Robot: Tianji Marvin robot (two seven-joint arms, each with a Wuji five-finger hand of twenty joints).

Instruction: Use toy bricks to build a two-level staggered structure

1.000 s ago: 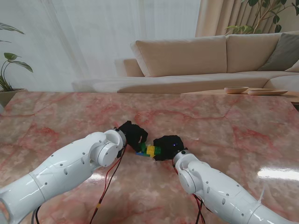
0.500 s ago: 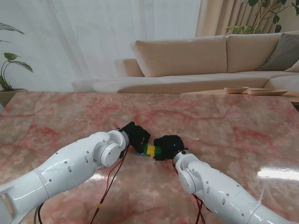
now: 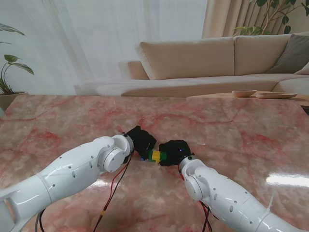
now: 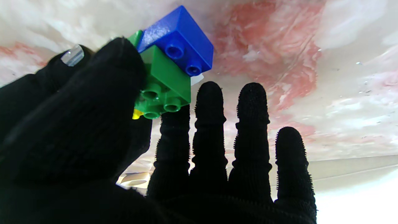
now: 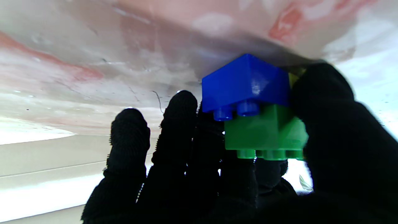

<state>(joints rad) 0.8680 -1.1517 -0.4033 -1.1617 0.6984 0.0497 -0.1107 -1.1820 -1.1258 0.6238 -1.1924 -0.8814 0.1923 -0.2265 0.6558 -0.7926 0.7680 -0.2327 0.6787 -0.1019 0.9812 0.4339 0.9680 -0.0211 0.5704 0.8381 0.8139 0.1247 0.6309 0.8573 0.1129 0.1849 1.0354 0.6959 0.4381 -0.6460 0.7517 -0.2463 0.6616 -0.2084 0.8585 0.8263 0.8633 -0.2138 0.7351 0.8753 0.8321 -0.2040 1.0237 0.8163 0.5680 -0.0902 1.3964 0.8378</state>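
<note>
Pink-veined marble counter [image 3: 231, 130] fills the stand's view, where left hand [image 3: 140, 139] and right hand [image 3: 174, 151] meet around a small brick cluster [image 3: 154, 156]; its levels are unreadable. Left wrist shows the green brick [image 4: 164, 84] pinched atop the blue brick [image 4: 180, 37], offset. Right wrist shows thumb and fingers [image 5: 326, 124] grasping that green brick [image 5: 264, 130]. Seemingly nearly built; pressing and release remain.

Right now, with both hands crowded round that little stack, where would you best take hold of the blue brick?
Probably by the blue brick's two smooth side walls, coming from the free end that juts past the green brick. Its studs lock into the green one, and the left hand and right hand already cover the stack's other sides.
</note>
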